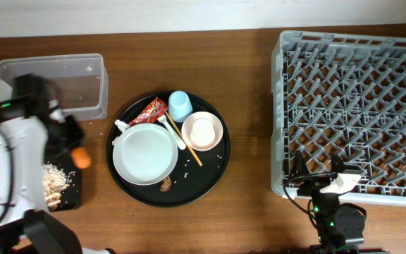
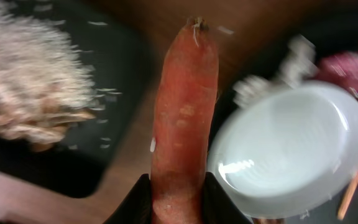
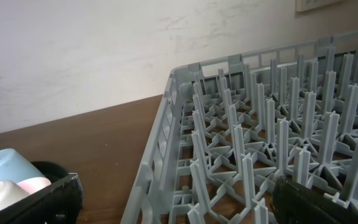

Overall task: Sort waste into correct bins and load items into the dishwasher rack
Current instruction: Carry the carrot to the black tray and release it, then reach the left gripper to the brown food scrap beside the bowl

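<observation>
My left gripper (image 2: 176, 200) is shut on the orange carrot (image 2: 184, 118) and holds it between the shallow black tray (image 1: 74, 185) and the big round black tray (image 1: 217, 173); the carrot also shows in the overhead view (image 1: 82, 158). White rice (image 1: 53, 174) and brown nut scraps (image 1: 53, 198) lie in the shallow tray. The round tray holds the white plate (image 1: 144, 153), pink bowl (image 1: 202, 131), white cup, light blue cup (image 1: 180, 106), red wrapper (image 1: 150, 111), chopsticks (image 1: 185, 141), white fork (image 1: 172, 131) and one brown scrap (image 1: 166, 185). My right gripper (image 3: 179, 208) is open and empty over the grey rack's (image 1: 358, 106) front left corner.
The clear plastic box (image 1: 69, 85) stands at the back left, beside my left arm. A small crumpled white piece (image 1: 121, 125) lies at the plate's left edge. Loose rice grains dot the round tray. A white cup is in view.
</observation>
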You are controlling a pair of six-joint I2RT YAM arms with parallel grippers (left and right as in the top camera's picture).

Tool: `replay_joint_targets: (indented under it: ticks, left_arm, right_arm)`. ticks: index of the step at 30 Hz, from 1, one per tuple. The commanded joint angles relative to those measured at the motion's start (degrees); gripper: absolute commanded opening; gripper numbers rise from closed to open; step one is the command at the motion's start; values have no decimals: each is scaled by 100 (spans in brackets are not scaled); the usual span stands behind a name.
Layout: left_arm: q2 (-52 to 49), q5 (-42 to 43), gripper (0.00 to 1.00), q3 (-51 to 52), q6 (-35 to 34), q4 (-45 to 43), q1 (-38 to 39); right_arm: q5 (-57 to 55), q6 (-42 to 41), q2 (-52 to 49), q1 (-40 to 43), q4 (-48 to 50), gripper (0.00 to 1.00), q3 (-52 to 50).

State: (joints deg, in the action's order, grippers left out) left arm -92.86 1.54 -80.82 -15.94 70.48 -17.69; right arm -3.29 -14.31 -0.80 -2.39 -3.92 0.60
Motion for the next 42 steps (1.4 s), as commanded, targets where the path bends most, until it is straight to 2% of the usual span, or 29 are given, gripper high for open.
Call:
replay_joint_targets:
  ticks: [1, 6, 11, 12, 19, 20, 22, 23, 24, 25, 30, 36, 42]
  left_arm:
    - [138, -2, 5, -44, -111, -37, -938]
    - [138, 0, 5, 240, -573, -302, -1725]
    - [114, 24, 6, 876, -1316, -986, -2310]
    - [114, 24, 12, 979, -1344, -1113, -2358]
    - [105, 20, 20, 1587, -1429, -1711, -2514]
    - [105, 20, 24, 1644, -1427, -1775, -2514]
    - [105, 20, 50, 1692, -1427, -1821, -2514]
    - [105, 22, 60, 1692, -1423, -1816, -2514]
    - [105, 24, 67, 1692, -1425, -1790, -2514]
    - [105, 31, 69, 1692, -1425, -1775, -2514]
    - [107, 426, 73, 1692, -1419, -1799, -2514]
    - [168, 1139, 72, 1598, -857, -1792, -2514]
    - [726, 2796, 65, 1445, 22, -1725, -2511]
  right_arm:
    - [9, 55, 44, 22, -46, 99, -28]
    - [7, 57, 44, 22, -46, 99, -28]
    - [7, 57, 44, 22, -46, 98, -28]
    - [9, 55, 44, 22, -46, 99, -28]
    - [7, 57, 44, 22, -46, 99, -28]
    - [9, 57, 44, 22, -46, 99, -28]
    - [7, 57, 44, 22, -46, 99, -28]
    - [9, 57, 44, 22, -46, 99, -28]
    - [9, 57, 44, 22, -46, 99, -28]
    - [9, 57, 44, 22, -46, 99, -28]
    - [9, 57, 44, 22, -46, 99, -28]
    - [9, 57, 44, 22, -46, 99, -28]
    - [9, 57, 44, 22, -46, 99, -28]
